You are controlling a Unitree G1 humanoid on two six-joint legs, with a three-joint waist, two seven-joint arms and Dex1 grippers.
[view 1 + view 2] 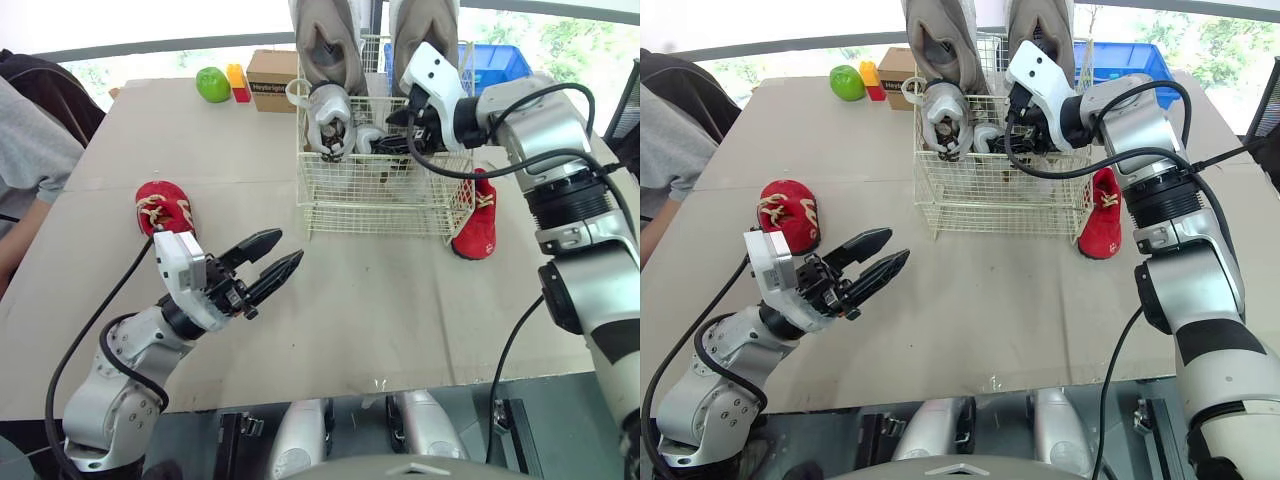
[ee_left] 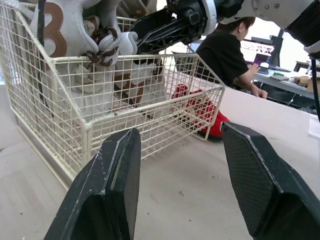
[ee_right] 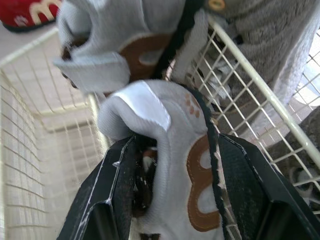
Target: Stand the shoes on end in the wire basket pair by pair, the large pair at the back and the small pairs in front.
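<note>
A cream wire basket [image 1: 380, 192] stands on the table with two large grey shoes [image 1: 325, 40] upright at its back. One small white shoe with brown trim [image 1: 330, 115] stands on end at the basket's front left. My right gripper [image 3: 177, 142] reaches down into the basket, closing on a second small white shoe [image 3: 170, 165] next to the first. A small red shoe [image 1: 165, 208] lies on the table at the left; another red shoe [image 1: 478, 222] leans against the basket's right side. My left gripper [image 1: 288, 250] hovers open and holding nothing over the table, in front of the basket.
A green apple [image 1: 212, 84], a yellow and red block [image 1: 238, 82] and a cardboard box [image 1: 272, 80] sit at the far edge, left of the basket. A blue crate [image 1: 495, 62] stands behind it. A person [image 1: 30, 160] sits at the table's left side.
</note>
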